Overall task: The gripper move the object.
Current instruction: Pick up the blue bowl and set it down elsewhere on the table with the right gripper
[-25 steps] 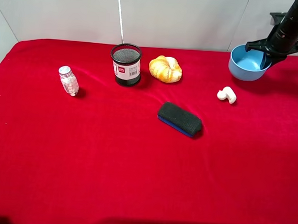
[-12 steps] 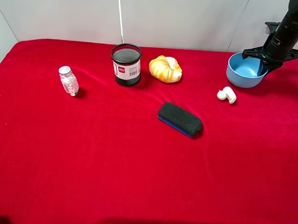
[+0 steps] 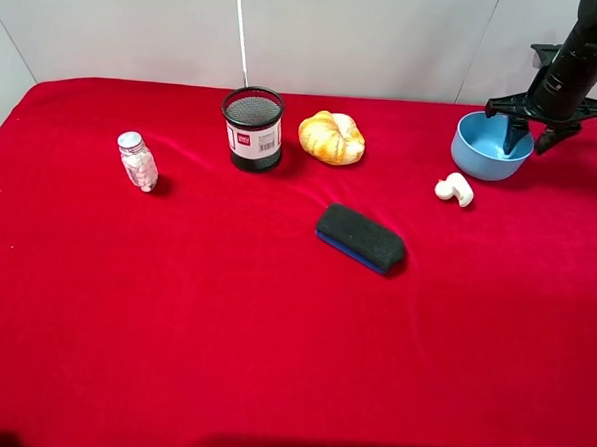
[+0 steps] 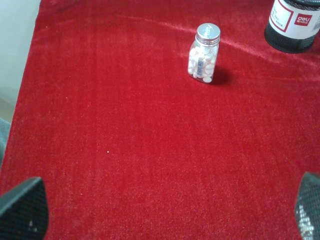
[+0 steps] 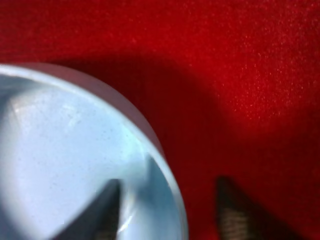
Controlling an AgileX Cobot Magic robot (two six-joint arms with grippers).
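Straddling the far-right rim of the bowl [image 3: 488, 148]: right claw [image 3: 526, 137] hangs over it with jaws spread wide and gripping nothing. The wrist view shows the inner finger [image 5: 107, 212] down in the pale-blue hollow and the outer finger [image 5: 232, 217] over the cloth, with the rim between them and a gap on each side. Neither pad looks pressed to the wall.

Bowl sits upright on the cloth at the back right corner of the table, just behind a small white piece [image 3: 455, 189] and well apart from everything else. My guess is that one finger is inside and one outside because a thin rim is the only purchase a wide round bowl gives me.

Left claw [image 4: 164, 212] is also wide, its two tips showing at the edges of its own view. It is well above bare cloth, with the pill bottle [image 4: 204, 53] ahead of it.

Surface: red velvety cloth [image 3: 224, 310] with a few soft creases near the mesh cup [image 3: 252, 128]. It should grip a little, so the bowl would likely drag rather than slide.

Also on the cloth are a bread roll [image 3: 331, 137] beside the cup and a dark eraser [image 3: 360, 238] mid-table.

Room: a plain pale wall [image 3: 368, 37] runs close behind the table. Nothing beyond it is visible.
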